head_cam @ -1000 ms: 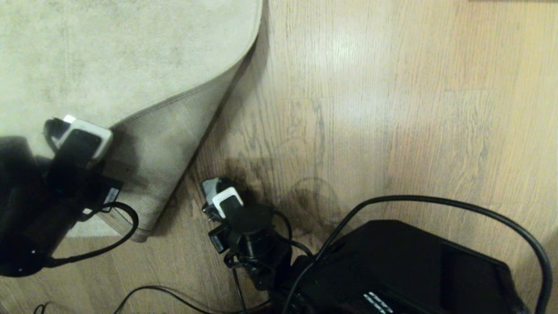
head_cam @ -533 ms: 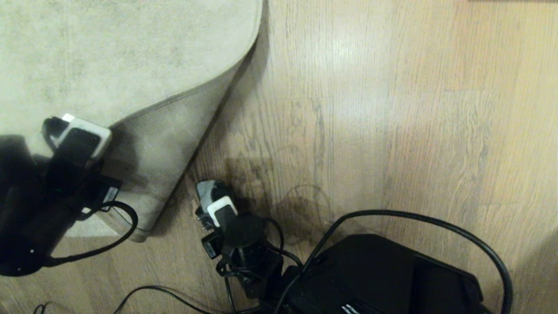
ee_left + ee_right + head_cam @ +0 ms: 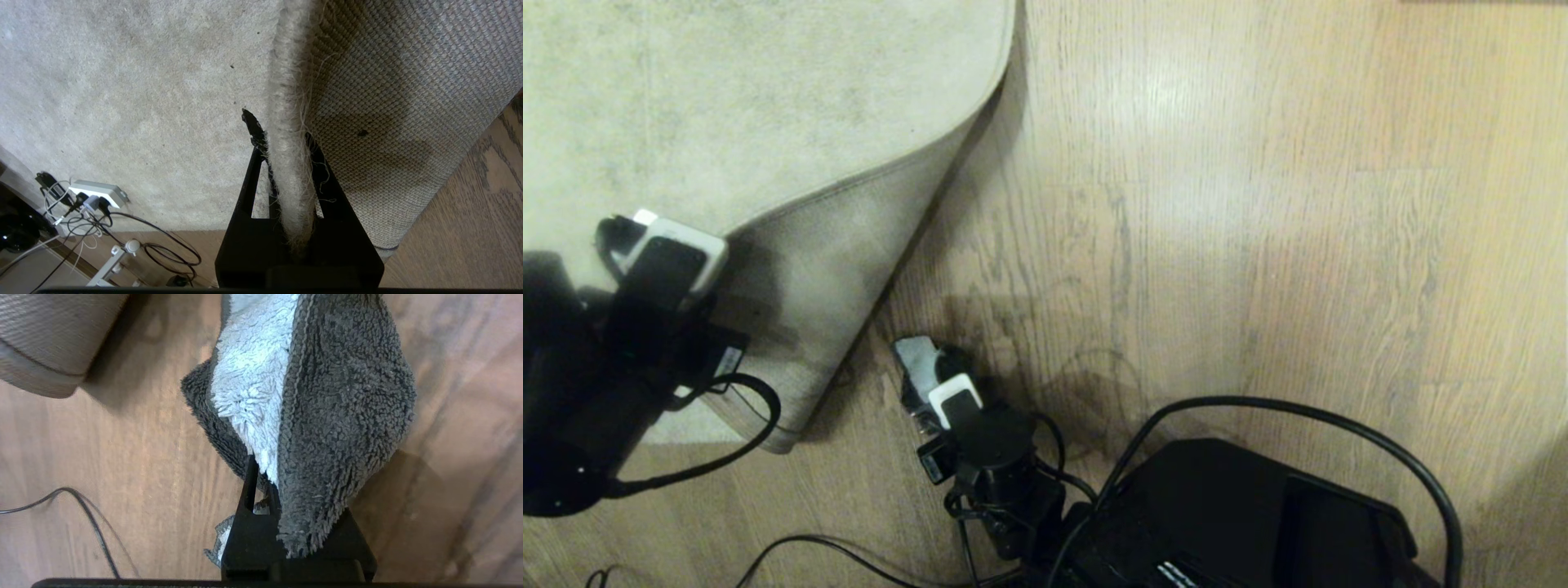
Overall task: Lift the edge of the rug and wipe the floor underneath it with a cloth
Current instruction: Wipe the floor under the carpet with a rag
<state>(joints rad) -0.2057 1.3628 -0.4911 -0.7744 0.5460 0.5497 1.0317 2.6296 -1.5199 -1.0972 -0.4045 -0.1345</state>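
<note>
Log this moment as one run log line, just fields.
left gripper: shut on pale grey-beige rug edge, held folded back | right gripper: shut on dark grey cloth over wood floor

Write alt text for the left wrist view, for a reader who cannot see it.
The left gripper is clamped on the frayed edge of the rug, holding it folded up so its woven backing shows. The wood floor lies beyond, and a white power strip with tangled cables sits by the rug's far side.

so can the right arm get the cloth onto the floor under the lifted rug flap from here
Probably yes: the left gripper holds the rug edge folded back, and the right gripper, shut on the cloth, is just above bare floor beside the flap.
</note>
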